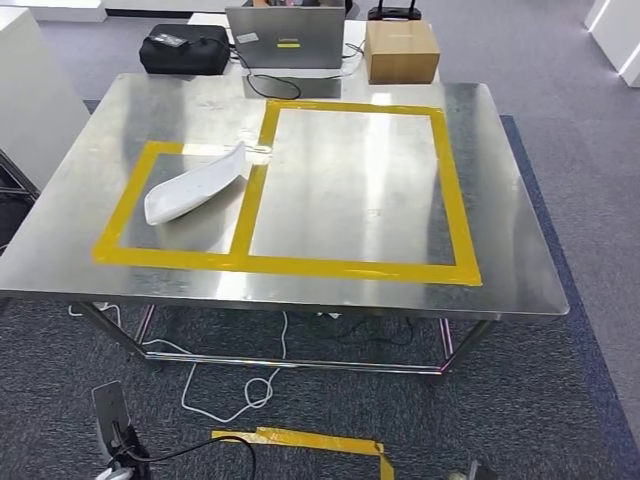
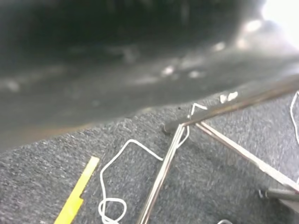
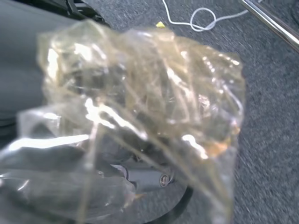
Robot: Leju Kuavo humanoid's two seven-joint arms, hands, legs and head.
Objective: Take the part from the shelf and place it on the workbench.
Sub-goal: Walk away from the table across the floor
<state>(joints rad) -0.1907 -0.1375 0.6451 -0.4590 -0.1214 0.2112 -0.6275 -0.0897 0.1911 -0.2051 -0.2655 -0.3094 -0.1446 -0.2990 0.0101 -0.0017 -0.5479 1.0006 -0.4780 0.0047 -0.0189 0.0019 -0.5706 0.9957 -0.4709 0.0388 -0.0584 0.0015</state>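
A curved white plastic part (image 1: 195,184) lies inside the smaller yellow-taped square (image 1: 121,225) on the steel workbench (image 1: 498,200), apparently its marked spot. The right hand (image 3: 116,126), wrapped in crinkled clear plastic, hangs low; its grip cannot be told.

No legible text, number or brand anywhere except "Lenovo" on the grey laptop. Small yellow strip label on the lid of the grey laptop (image 1: 285,37), reading "Lenovo". Pale sticker near that lid's left corner, unreadable. Light patch on the black bag (image 1: 185,48), likewise illegible.
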